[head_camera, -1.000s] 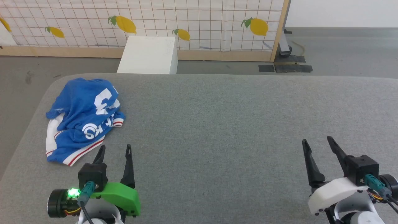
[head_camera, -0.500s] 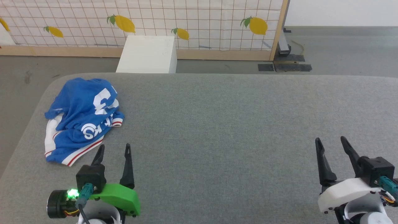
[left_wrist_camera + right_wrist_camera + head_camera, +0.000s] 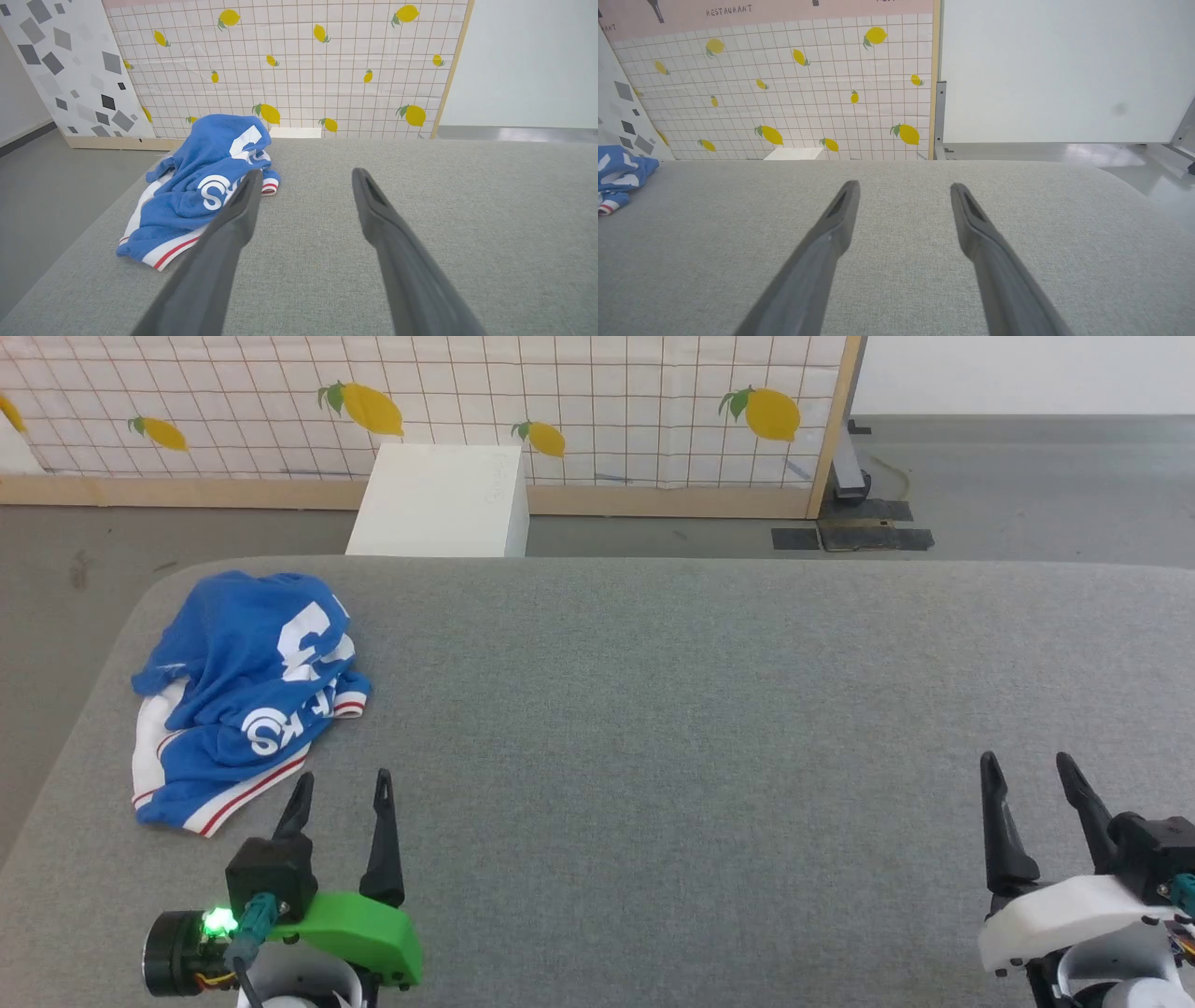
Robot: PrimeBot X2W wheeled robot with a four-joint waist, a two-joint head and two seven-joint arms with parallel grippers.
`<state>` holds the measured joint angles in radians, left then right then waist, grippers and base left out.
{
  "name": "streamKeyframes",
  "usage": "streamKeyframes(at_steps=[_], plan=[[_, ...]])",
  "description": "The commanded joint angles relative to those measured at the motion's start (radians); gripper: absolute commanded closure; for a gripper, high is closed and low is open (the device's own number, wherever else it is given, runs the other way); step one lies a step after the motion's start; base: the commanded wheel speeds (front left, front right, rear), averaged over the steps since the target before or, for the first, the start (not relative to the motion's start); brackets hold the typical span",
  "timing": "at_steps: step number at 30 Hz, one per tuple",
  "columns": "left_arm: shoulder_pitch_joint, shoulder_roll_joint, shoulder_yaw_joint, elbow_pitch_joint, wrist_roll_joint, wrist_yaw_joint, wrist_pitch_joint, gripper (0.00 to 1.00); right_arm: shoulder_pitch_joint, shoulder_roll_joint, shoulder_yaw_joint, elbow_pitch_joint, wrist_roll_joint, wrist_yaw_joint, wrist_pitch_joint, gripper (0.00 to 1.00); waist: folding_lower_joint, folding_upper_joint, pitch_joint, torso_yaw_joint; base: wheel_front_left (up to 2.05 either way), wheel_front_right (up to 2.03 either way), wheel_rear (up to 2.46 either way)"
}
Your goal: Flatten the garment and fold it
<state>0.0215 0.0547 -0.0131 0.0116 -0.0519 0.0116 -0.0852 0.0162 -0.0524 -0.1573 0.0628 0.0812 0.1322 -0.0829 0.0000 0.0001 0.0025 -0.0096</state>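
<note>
head view: the garment (image 3: 238, 695), a royal-blue jersey with white sleeves and red-striped trim, lies crumpled in a heap near the far left corner of the grey worktop (image 3: 653, 737). part of a large white numeral and some white lettering show among the folds. it looks untouched and sits where it sat a second ago; the slight drift of the whole picture is the camera's, not the cloth's. just in front of the heap and a little to its right, the left pincer (image 3: 343, 777) hovers with its two dark fingers spread apart and nothing between them, at the same station as a second ago. in the left wrist view one finger crosses in front of the jersey's lettering, with no sign of contact. beyond the worktop stand a white box (image 3: 437, 502) and a lemon-print panel (image 3: 607, 392). at the lower right, the right pincer (image 3: 1025, 761), fingers likewise apart and empty, has slid further to the right over the last second, away from the jersey and toward the picture's edge. it is well apart from the garment, which shows as a blue scrap at the left edge of the right wrist view. the shift reads as the arms settling into a start pose rather than a reach: flattening has not begun, and the left arm looks the nearer one to make the first pick.
</note>
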Motion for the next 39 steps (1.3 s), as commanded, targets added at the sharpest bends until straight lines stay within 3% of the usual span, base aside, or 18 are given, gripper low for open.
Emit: streamKeyframes(at_steps=[1,23,39], plan=[[0.013,-0.002,-0.002,0.003,-0.011,0.007,-0.010,0.00,-0.018,0.001,-0.010,0.007,0.012,-0.001,-0.012,0.00,0.0000,-0.0001,0.000,0.000,0.00,0.00,0.00],[0.014,-0.002,-0.003,0.020,-0.046,0.008,-0.055,0.00,-0.015,0.001,-0.069,0.037,0.029,-0.001,-0.057,0.00,0.0000,-0.0001,-0.002,0.028,0.00,0.00,0.00],[0.027,-0.003,-0.009,0.028,-0.088,0.029,-0.088,0.00,-0.013,0.001,-0.066,0.062,0.038,-0.001,-0.090,0.00,0.0000,-0.0001,-0.005,0.142,0.00,0.00,0.00]])
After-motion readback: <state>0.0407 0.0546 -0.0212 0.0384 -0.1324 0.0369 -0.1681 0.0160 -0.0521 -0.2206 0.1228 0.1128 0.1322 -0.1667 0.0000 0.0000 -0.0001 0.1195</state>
